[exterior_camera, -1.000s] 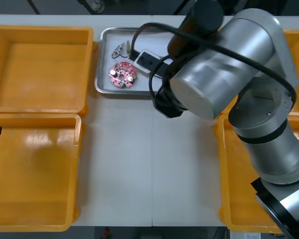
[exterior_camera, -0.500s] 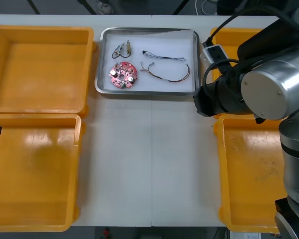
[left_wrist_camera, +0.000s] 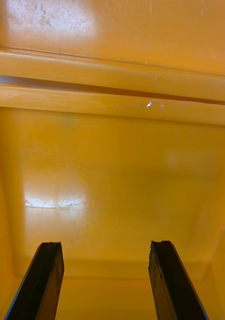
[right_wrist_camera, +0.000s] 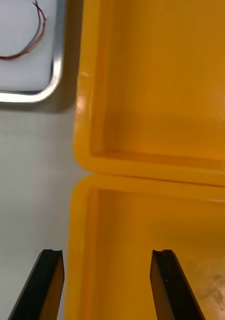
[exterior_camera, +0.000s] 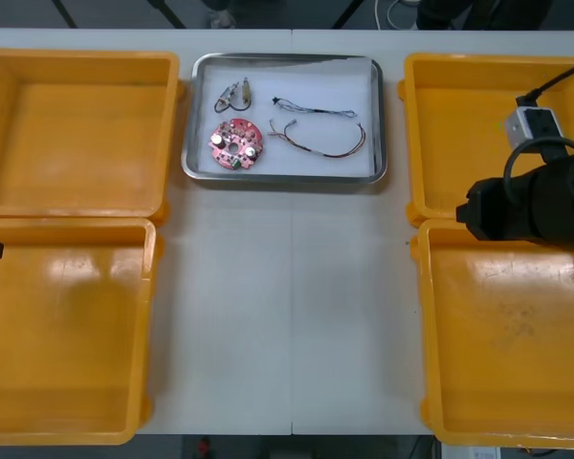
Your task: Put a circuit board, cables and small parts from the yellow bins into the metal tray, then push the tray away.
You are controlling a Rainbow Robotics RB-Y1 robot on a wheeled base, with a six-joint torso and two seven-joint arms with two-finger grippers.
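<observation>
"Front view, then: what is different from a second ago?"

"The right arm (exterior_camera: 531, 206) has swung off the metal tray (exterior_camera: 283, 178). It now hangs over the seam between the two right yellow bins (exterior_camera: 497, 143). Its jaws stand apart, released, with nothing between them."

"And the tray?"

"Uncovered, and in the same spot at the far side of the surface (exterior_camera: 287, 306). The circuit board (exterior_camera: 236, 142), small metal parts (exterior_camera: 234, 93), black cable (exterior_camera: 313, 108) and red and black cable (exterior_camera: 306, 147) all lie inside it."

"So loading is finished?"

"I judge so. Both right bins look bare, so only the push could remain."

"Left side?"

"Parked over a left yellow bin (left_wrist_camera: 112, 190), jaws likewise spread and empty."
</observation>
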